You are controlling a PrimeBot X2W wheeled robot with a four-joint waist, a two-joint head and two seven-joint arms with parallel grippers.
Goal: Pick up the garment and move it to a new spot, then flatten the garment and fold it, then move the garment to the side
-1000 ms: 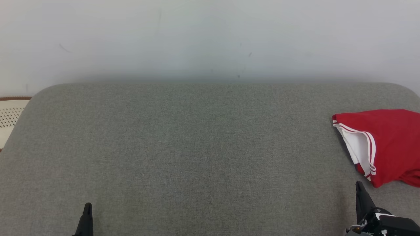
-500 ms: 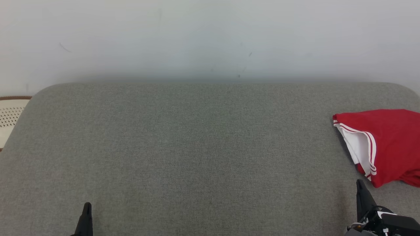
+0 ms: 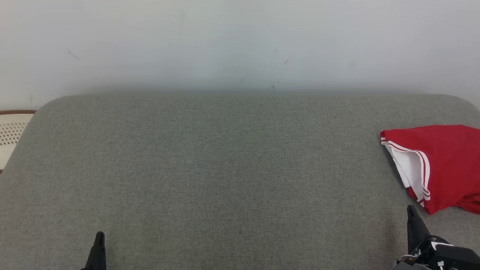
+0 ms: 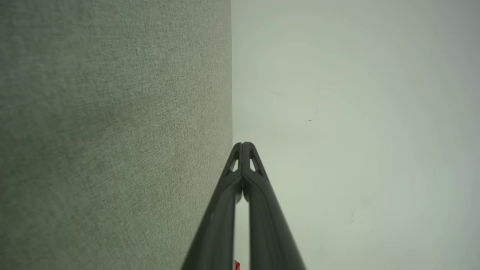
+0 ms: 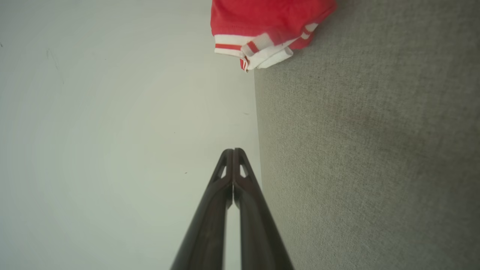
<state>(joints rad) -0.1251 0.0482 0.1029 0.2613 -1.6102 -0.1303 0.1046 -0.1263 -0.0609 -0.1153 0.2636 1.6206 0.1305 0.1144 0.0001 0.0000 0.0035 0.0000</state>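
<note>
Dark-fingered left gripper (image 4: 243, 144) and right gripper (image 5: 233, 150) — each pair pressed tip to tip, empty. Grey fabric surface (image 3: 225, 168) beneath both. Red garment (image 3: 442, 165), white-trimmed, apparently folded — just ahead of right gripper. Pale wall (image 3: 225, 45) beyond.

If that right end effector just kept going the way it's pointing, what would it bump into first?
Likely nothing soon: the right end effector points along the cushion toward the wall. The garment lies just to its right; it might brush it, depth is unclear.
</note>
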